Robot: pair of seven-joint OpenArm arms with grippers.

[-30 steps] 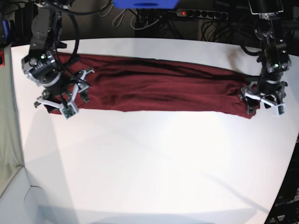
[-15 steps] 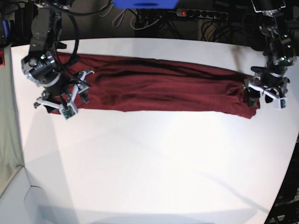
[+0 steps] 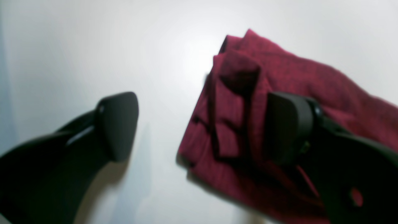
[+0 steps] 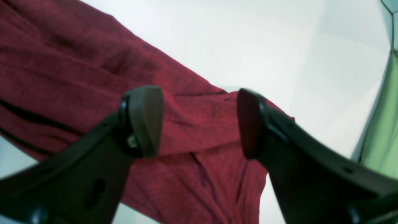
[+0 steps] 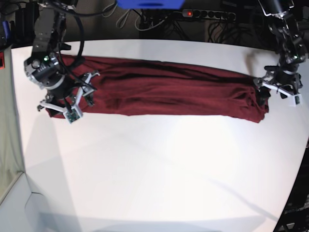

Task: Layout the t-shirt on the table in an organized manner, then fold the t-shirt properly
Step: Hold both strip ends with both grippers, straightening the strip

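- white table (image 5: 159,179) filled your base view, with dark cables and a power strip (image 5: 205,14) along the far edge.
- t-shirt (image 5: 164,92) lay as one long maroon band across the far half of the table, doubled lengthwise; likely stretched that way so both ends sat within reach of your two arms.
- left gripper (image 3: 199,127) stood wide apart at the band's bunched end; one finger (image 3: 118,124) was over bare table, the other over cloth, nothing pinched between them. view was blurred, so contact with the fabric could not be told.
- right gripper (image 4: 200,121) hung over the opposite end, jaws well spread and straddling a flat fold, holding nothing.
- wrinkles and a lumpy corner showed at the left gripper's end, so you would judge the layout as not quite tidy.
- with both ends free, the cross fold looked not yet made.
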